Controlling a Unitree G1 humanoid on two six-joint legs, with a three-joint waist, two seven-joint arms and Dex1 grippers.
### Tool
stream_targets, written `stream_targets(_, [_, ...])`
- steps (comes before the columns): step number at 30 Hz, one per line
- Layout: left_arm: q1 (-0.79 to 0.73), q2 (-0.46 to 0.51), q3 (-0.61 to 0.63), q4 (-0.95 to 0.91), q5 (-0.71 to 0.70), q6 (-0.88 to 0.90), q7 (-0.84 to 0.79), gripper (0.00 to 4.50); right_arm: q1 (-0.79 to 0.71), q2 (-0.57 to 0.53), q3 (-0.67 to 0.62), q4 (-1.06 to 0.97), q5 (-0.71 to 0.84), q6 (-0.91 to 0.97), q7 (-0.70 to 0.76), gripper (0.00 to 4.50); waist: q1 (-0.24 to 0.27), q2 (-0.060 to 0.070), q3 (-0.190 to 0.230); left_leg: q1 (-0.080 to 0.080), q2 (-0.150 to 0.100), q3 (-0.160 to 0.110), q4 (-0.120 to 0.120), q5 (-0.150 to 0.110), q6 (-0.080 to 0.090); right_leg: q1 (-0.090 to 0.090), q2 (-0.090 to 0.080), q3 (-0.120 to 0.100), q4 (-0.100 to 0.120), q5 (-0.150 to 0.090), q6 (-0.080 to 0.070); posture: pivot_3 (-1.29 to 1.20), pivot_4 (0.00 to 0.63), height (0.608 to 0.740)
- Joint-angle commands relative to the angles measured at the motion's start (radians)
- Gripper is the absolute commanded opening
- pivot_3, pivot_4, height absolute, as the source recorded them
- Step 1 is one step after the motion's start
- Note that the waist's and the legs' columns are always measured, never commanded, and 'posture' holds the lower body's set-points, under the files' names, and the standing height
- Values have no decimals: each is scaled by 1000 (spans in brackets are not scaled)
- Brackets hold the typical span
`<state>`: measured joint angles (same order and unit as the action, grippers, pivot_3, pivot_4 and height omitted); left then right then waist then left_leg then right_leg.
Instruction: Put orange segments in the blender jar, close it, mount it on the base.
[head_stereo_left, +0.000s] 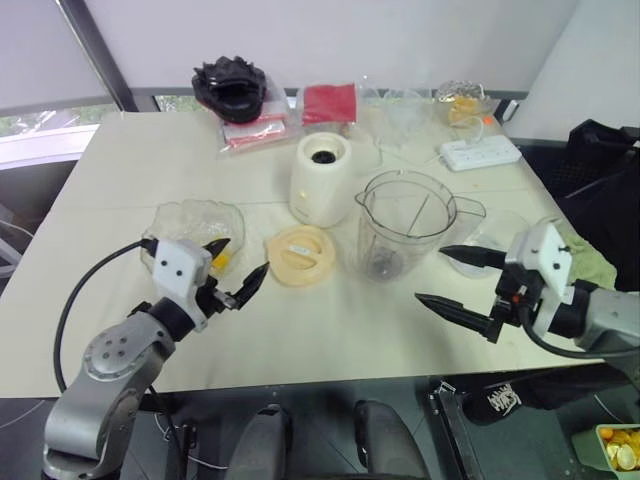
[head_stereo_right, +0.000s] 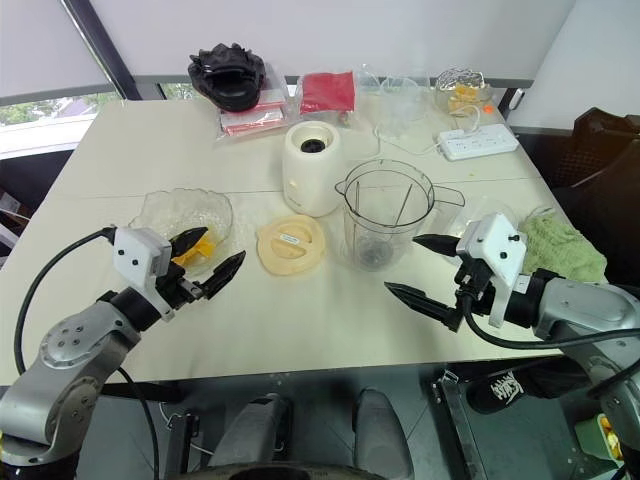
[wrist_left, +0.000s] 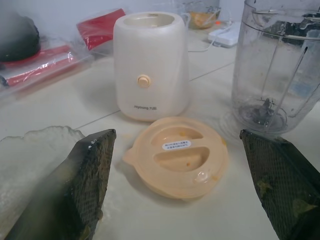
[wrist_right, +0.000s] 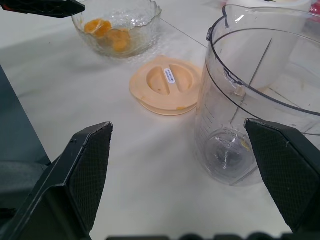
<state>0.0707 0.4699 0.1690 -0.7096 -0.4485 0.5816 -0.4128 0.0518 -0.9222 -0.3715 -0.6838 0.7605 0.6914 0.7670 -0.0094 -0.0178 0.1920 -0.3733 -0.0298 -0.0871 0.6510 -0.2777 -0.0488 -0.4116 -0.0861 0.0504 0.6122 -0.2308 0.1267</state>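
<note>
- Near the middle of the table (head_stereo_left: 120, 160), in the left eye view, the blender jar (head_stereo_left: 405, 225) stands upright and open-topped, with the base (head_stereo_left: 320, 178) just beside it toward the far edge and the flat cream lid (head_stereo_left: 298, 256) lying just beside it toward the left edge.
- Closer to the left edge, a crinkled clear bowl (head_stereo_left: 195, 225) holds the orange segments (head_stereo_left: 222, 262); the left gripper (head_stereo_left: 236, 268) hovers at the bowl's near rim, fingers spread wide and empty.
- Toward the right edge, the right gripper (head_stereo_left: 458, 278) hangs near the jar, jaws wide apart, holding nothing.
- Along the far edge sit a black object (head_stereo_left: 232, 88), a red packet (head_stereo_left: 330, 102) and a white power strip (head_stereo_left: 480, 152).
- From the right eye view, the same layout shows: jar (head_stereo_right: 385, 212) between lid (head_stereo_right: 290, 243) and right gripper (head_stereo_right: 428, 270).
- Through the left wrist view, its two fingers (wrist_left: 82, 185) stand wide, framing the lid (wrist_left: 177, 155); the base (wrist_left: 150, 65) and the jar (wrist_left: 277, 65) rise behind it, the dark blade visible at the jar's bottom.
- Through the right wrist view, widely parted fingers (wrist_right: 82, 170) frame the jar (wrist_right: 250, 100), with lid (wrist_right: 167, 85) and the bowl of segments (wrist_right: 110, 35) beyond.
</note>
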Motion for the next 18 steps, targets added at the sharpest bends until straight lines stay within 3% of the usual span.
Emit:
stream_targets(1, [-10,6,-1,-17,-3,-22,-6,4152,-5,-9,-38,-19,6,-15,11,4395,0,0,0,0,0,0,0,0,0,0,0,0,0,0,0,0,150,740])
stream_targets(18, [-27,3,-8,-44,-26,13,10,4152,-18,-1,-14,-13,-4,-17,6,4395,0,0,0,0,0,0,0,0,0,0,0,0,0,0,0,0,150,740])
